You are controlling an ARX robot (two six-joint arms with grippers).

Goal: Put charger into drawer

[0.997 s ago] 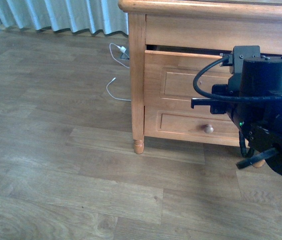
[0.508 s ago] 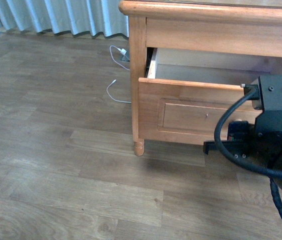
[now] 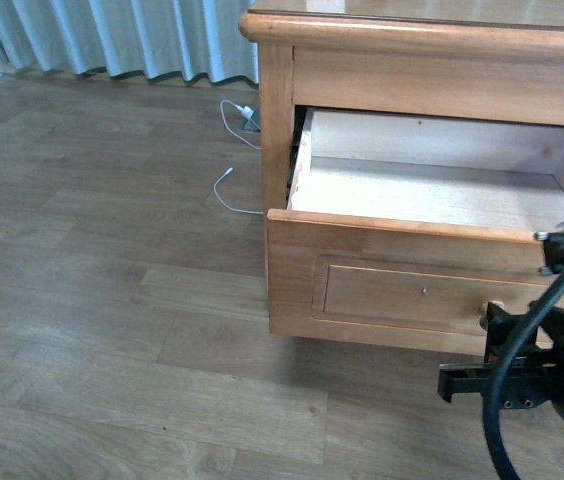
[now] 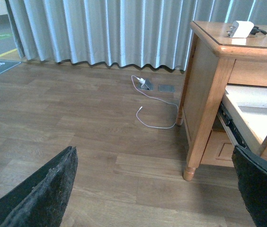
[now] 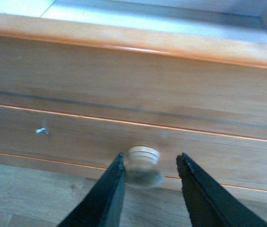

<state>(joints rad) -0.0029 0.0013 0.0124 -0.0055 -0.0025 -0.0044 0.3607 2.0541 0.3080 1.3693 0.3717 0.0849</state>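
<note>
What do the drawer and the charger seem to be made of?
The drawer: likely wood, with visible grain; honey-brown varnished front, pale bare-looking inside. The charger: probably smooth white plastic, from its even, plain shell.

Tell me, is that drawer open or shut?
Open. The drawer front stands well out from the nightstand, and its pale inside shows.

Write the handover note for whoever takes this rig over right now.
Left tool: open, empty, out beside the nightstand.
Right tool: open, fingers either side of the knob on the drawer front.
Charger: on the nightstand top.
Drawer: pulled out, visible inside bare.
Done: drawer opened.
Left: pick up charger, place it in drawer.
</note>
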